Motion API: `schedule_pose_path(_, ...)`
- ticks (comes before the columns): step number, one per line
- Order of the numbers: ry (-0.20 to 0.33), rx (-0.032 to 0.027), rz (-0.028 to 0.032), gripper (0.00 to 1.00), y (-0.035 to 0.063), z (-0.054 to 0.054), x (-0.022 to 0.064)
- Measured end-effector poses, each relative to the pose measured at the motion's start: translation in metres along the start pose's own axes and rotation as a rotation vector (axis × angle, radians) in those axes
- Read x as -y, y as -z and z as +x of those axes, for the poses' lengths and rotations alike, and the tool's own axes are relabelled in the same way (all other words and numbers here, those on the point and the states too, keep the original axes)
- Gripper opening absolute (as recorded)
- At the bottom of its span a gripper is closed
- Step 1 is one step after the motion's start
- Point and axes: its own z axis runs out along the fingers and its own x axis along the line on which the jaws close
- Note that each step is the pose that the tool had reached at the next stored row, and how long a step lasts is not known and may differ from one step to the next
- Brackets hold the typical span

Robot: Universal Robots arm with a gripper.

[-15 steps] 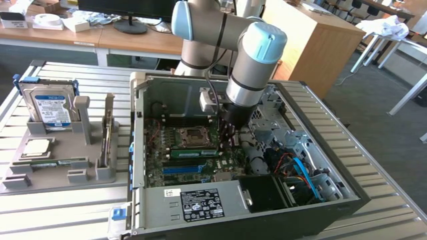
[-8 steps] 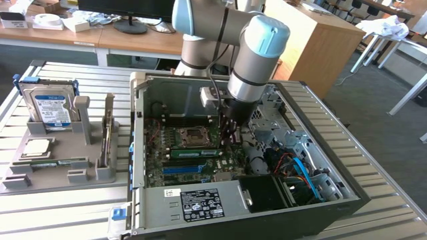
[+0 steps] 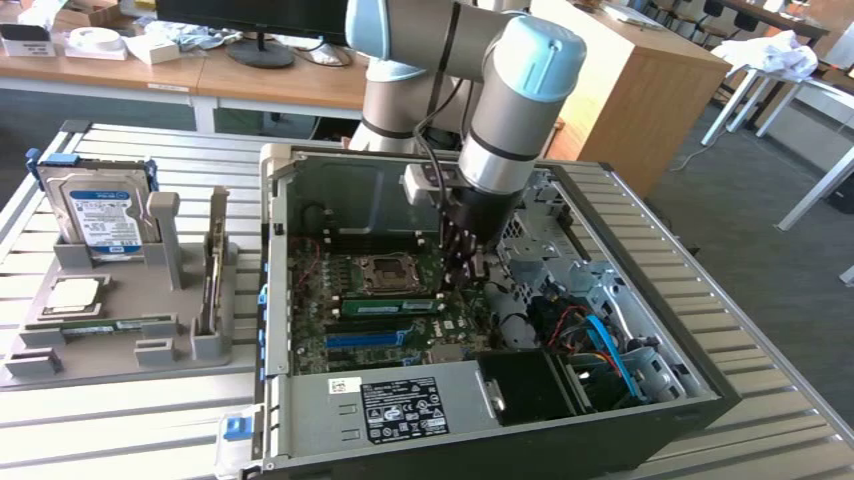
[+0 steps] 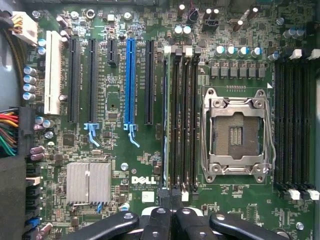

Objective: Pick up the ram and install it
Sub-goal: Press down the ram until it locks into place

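Reaching straight down into the case (image 3: 641, 300), arm (image 3: 514, 110) vertical, jaws shut.

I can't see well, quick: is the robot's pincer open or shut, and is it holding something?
Pincer: shut, over the motherboard inside the computer case; it holds nothing.

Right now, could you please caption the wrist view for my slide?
Shut gripper poised over the Dell motherboard, aligned with the memory slots beside the empty processor socket.
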Motion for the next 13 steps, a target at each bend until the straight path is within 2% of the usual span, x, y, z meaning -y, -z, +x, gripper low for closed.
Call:
schedule_pose_path(5,0.000,0.0000,0.0001,0.10,0.0038,-0.0001,-0.0001)
schedule_pose_path(13,0.000,0.0000,0.0001,0.10,0.0042,-0.0001,-0.0002)
